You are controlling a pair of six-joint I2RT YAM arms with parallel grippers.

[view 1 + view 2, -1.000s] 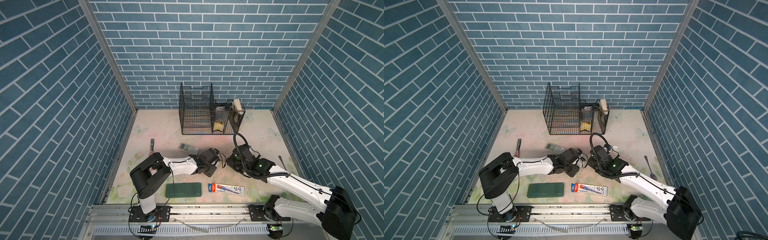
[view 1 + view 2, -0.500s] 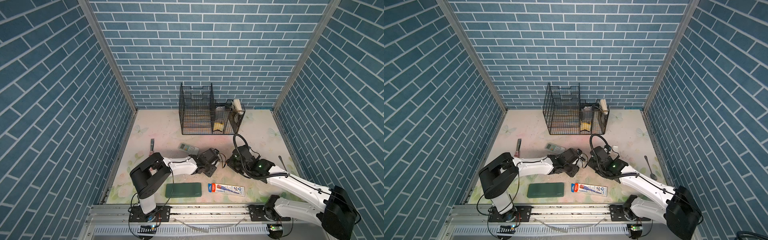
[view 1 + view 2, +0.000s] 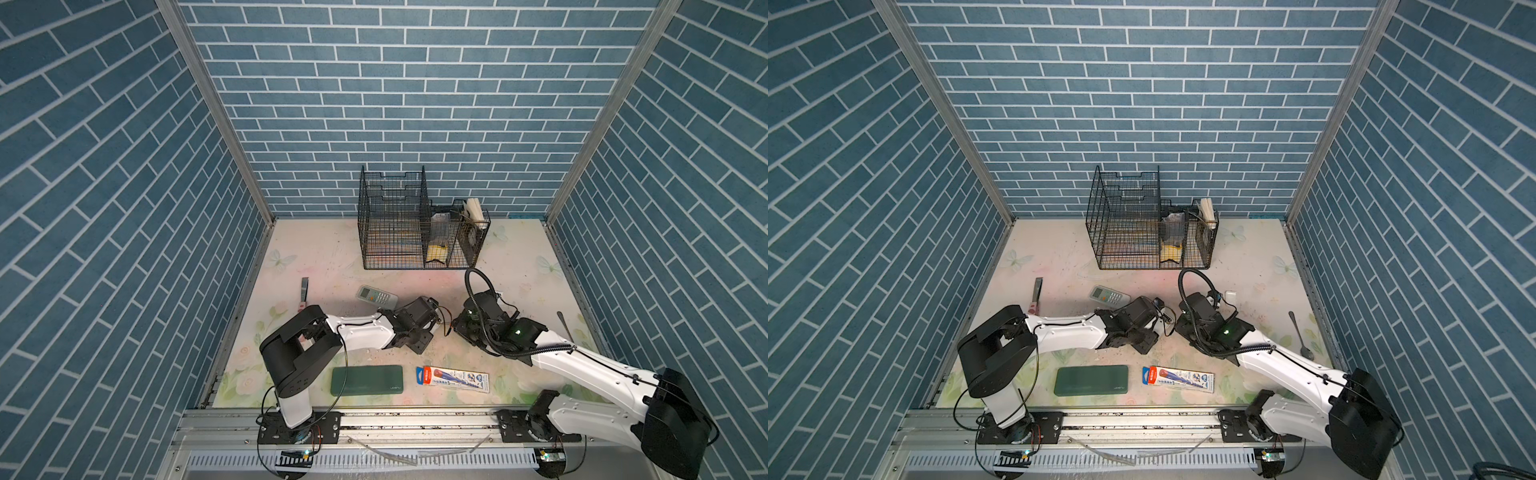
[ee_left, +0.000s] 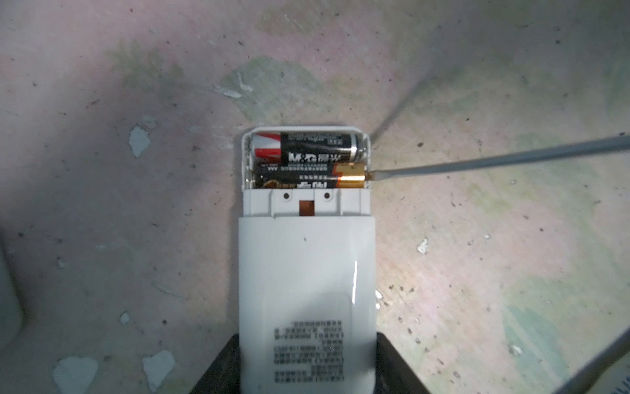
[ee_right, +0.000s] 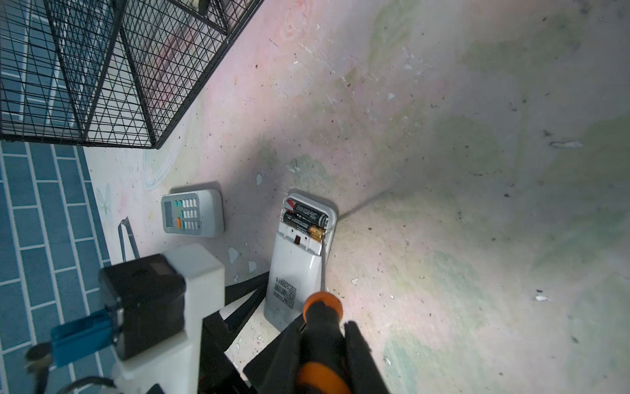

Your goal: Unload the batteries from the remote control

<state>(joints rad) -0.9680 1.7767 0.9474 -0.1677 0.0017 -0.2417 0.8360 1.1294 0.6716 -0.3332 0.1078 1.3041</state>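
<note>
The left pincer grips the near end of the white remote, one finger on each long side. The remote lies back side up and reaches straight out from the jaws. At the end farthest from that pincer the compartment is uncovered. Two batteries lie in it side by side, crosswise to the remote. The one nearer the pincer has a gold end, and the one beyond it has a red-and-white end.

The right pincer is closed narrow around the orange-and-black handle of the screwdriver. The shaft runs out ahead of its jaws, and the tip touches the gold end of the nearer battery at the compartment's edge.

Off to the side of the left pincer a second remote lies buttons up, near the held one but apart from it. Behind both pincers, toward the arm bases, lie a green case and a printed box. Well out ahead of them stands a wire basket.
</note>
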